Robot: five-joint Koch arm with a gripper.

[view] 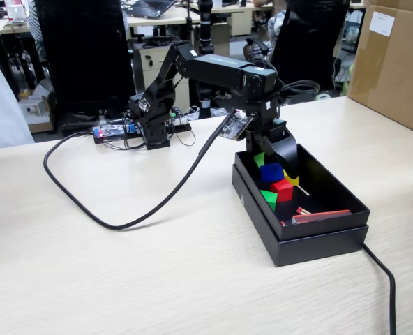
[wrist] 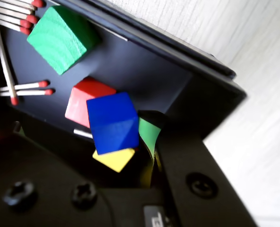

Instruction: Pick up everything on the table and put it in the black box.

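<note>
The black box [view: 317, 233] sits on the wooden table, and my gripper [view: 272, 158] hangs over its far end with the jaws apart. A blue cube [view: 271, 172] lies just below the jaws on top of a red cube [view: 283, 190] and a yellow cube [view: 292, 179]. A green cube [view: 269, 199] and loose matches [view: 305, 210] lie on the box floor. In the wrist view the blue cube [wrist: 112, 123] rests against a green piece by my finger [wrist: 148, 135], over the red cube [wrist: 79, 101] and the yellow cube [wrist: 115, 159]. The green cube [wrist: 60, 38] and matches [wrist: 29, 88] lie beyond.
A thick black cable [view: 158, 202] loops across the table from the arm's base [view: 151, 122]. Another cable [view: 384, 279] runs off the box's near right corner. A cardboard box [view: 395, 63] stands at the far right. A red flat piece [view: 323, 216] lies in the box's near end.
</note>
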